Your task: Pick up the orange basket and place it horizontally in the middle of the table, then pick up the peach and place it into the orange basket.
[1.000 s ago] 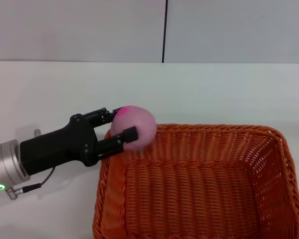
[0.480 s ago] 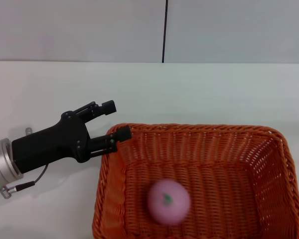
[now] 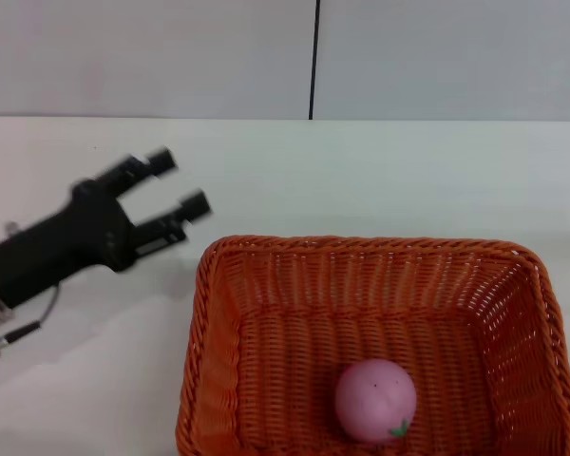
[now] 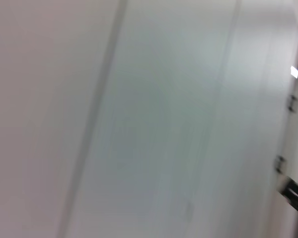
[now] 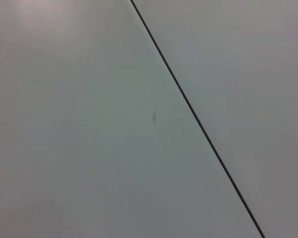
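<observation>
Nearest you, the peach [image 3: 376, 400] lies on the floor of the orange basket [image 3: 266, 380], toward the near wall and a little right of the middle, its green leaf turned down toward you. It touches nothing but the weave under it. The basket sits with its long side across your view on the white tabletop [image 3: 380, 180]; its near edge runs out of the head view, so you cannot judge how squarely it is centred.

Farther back and to the left, your left tool [image 3: 167, 182] hangs above the bare tabletop, well clear of the braided rim, its two fingers spread apart and empty. The right tool appears in no view; its wrist camera shows only a pale surface crossed by a dark seam.

By the look of it, both placements are done and what remains is the retreat. Carry the left arm up and away to the left on a line that stays outside the rim, so no finger catches the wicker and drags the basket askew. Keep the fingers spread until you are parked.
</observation>
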You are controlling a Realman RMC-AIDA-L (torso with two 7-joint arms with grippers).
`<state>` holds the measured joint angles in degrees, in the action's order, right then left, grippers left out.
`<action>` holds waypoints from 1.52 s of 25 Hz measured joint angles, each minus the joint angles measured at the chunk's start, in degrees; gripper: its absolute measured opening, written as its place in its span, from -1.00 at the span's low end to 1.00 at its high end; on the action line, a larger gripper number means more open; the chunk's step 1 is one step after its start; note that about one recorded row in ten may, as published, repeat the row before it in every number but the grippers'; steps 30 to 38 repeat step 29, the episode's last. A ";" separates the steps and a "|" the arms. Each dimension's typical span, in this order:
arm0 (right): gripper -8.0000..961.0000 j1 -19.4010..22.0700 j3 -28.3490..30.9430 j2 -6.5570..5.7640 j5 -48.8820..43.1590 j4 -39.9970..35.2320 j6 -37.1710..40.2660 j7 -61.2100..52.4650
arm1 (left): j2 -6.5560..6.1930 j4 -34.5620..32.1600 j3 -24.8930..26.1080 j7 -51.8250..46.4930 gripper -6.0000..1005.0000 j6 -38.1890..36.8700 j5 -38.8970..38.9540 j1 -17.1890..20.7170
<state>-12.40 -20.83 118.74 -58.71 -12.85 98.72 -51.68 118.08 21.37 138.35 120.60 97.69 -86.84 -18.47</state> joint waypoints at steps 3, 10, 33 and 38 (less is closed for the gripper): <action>-0.01 0.01 0.17 0.00 0.00 -0.03 0.07 0.00 | 0.26 -2.69 6.06 4.49 0.72 1.72 2.74 0.56; -0.01 -0.15 0.82 0.00 0.00 -0.10 0.16 0.00 | 0.41 -11.00 12.28 16.23 0.72 3.83 15.65 1.90; -0.01 -0.14 3.03 0.00 0.00 0.20 0.30 -0.10 | 0.75 -22.00 13.53 33.10 0.72 8.01 29.58 2.15; -0.01 -0.14 3.03 0.00 0.00 0.20 0.30 -0.10 | 0.75 -22.00 13.53 33.10 0.72 8.01 29.58 2.15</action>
